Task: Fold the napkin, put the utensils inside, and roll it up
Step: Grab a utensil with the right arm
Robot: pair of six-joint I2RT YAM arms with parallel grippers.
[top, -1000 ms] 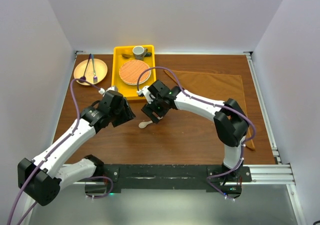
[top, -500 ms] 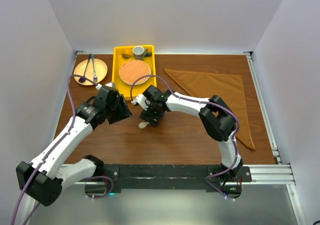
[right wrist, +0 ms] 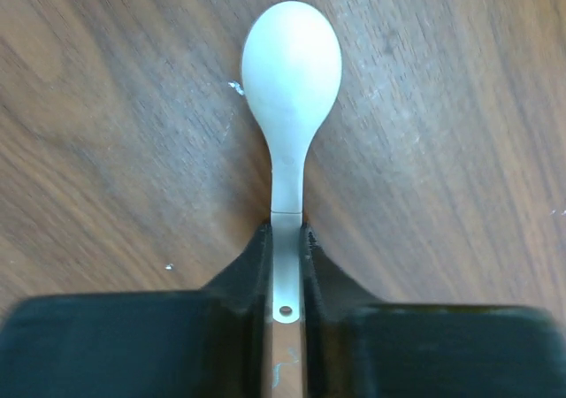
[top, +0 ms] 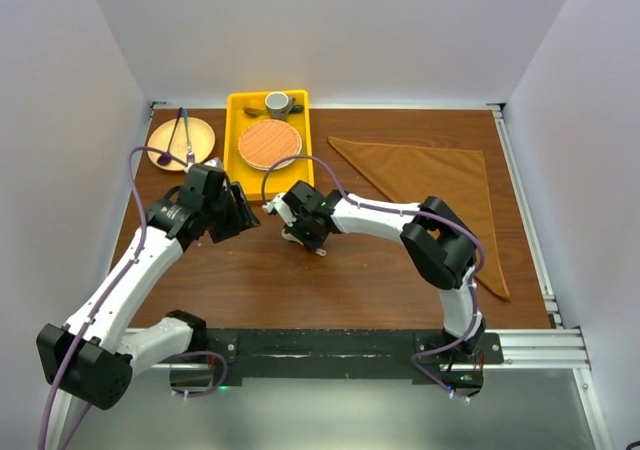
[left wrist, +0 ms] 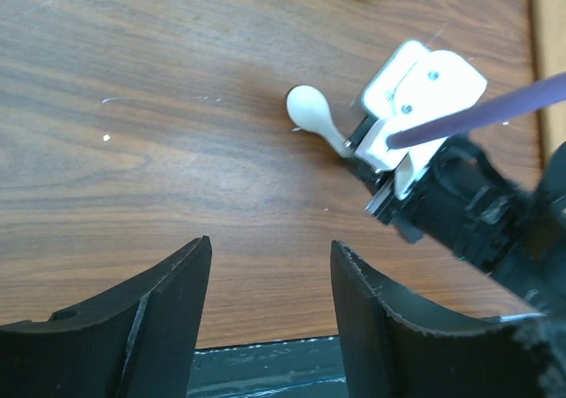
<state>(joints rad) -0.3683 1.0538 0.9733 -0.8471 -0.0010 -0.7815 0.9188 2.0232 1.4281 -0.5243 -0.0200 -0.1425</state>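
The pale cream spoon [right wrist: 291, 71] lies on the wooden table with its bowl pointing away from my right gripper [right wrist: 286, 256], which is shut on its thin handle. The left wrist view shows the spoon [left wrist: 309, 110] sticking out of that gripper. In the top view my right gripper [top: 310, 240] is at mid-table, just below the yellow tray. My left gripper [top: 247, 220] hovers a short way to its left, open [left wrist: 270, 265] with nothing between its fingers. The rust-brown napkin [top: 430, 175] lies folded into a triangle at the right.
The yellow tray [top: 240, 115] at the back holds a round orange woven mat [top: 268, 143] and a grey cup [top: 277, 102]. A wooden plate [top: 172, 155] with a purple spoon and a dark fork sits at the back left. White walls enclose the table.
My right gripper has come down over the spoon's handle and shut on it. My left arm has pulled back to the left and stayed open.
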